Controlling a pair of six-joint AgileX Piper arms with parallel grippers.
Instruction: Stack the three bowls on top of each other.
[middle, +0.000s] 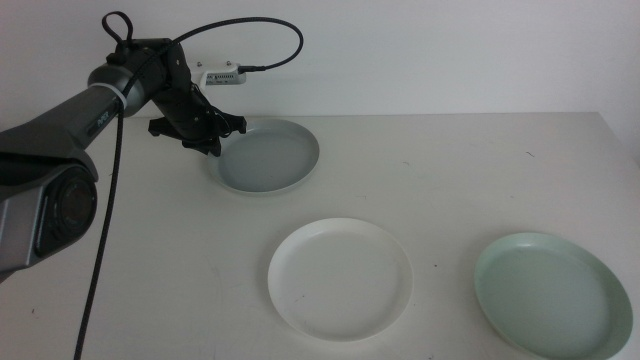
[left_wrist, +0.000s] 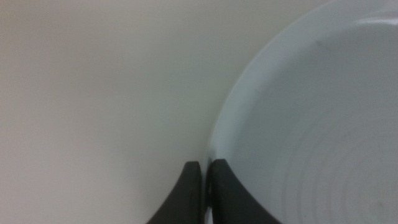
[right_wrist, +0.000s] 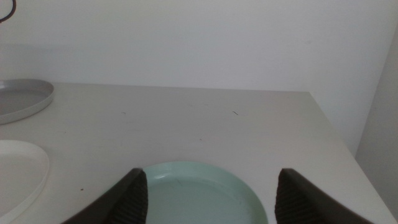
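Observation:
The grey-blue bowl (middle: 265, 155) (left_wrist: 311, 112) lies at the back left of the table. My left gripper (middle: 212, 145) (left_wrist: 205, 169) is at its left rim, shut on that thin rim with one jaw inside and one outside. The white bowl (middle: 340, 278) (right_wrist: 18, 171) rests at the front middle. At the front right lies the pale mint green bowl (middle: 552, 292) (right_wrist: 199, 193). My right gripper (right_wrist: 211, 175) hangs open short of the mint bowl's near side, with nothing between its jaws; it is outside the middle view.
A black cable loops from the left arm to a small white box (middle: 222, 76) on its wrist. The white table (middle: 450, 170) ends at its right edge (middle: 622, 150), close to the mint bowl.

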